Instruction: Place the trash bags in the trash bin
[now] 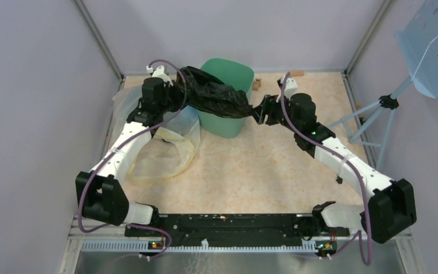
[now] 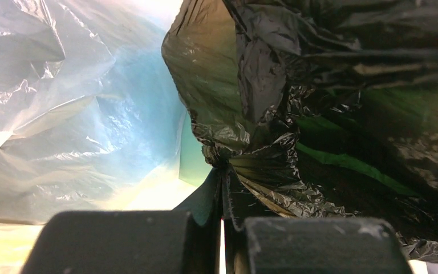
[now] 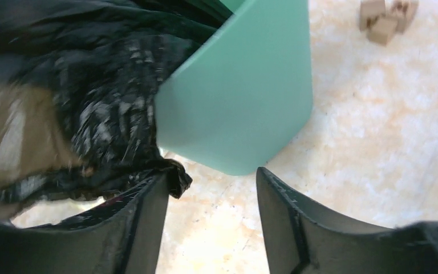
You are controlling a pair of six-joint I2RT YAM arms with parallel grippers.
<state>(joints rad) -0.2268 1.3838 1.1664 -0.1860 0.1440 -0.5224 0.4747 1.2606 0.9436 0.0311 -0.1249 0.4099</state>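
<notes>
Found the black trash bag (image 1: 217, 96) strung crosswise over the near-left rim of the mint-green trash bin (image 1: 228, 127), with its crumpled bulk spread along the upper front wall. Could not tell from above how much of it, if any, hung down inside the opening. Saw the left gripper (image 2: 223, 191) clenched on one bunched end of the film. In the left wrist view, found the fingers pressed together and the plastic gathered into a tight pleat right at their tips, with green showing dimly through the thin sheet beyond. Noted the right gripper (image 3: 210, 178) released, jaws well apart in the right wrist view, with bare table (image 3: 376, 142) between them and only a ragged corner of the bag touching the inner face of one finger (image 3: 142, 228). Placed that gripper just beside the bin's near-right corner, level with the bag's loose end. Saw the bin standing upright on the pale marbled table near the back wall. Spotted a large clear bag (image 1: 171, 137) with blue and yellow contents lying just left of the bin, under the left arm — filling the left half of the left wrist view too. Made out a few small brown blocks (image 3: 383, 23) on the table past the bin's far-right side, apart from everything else.
</notes>
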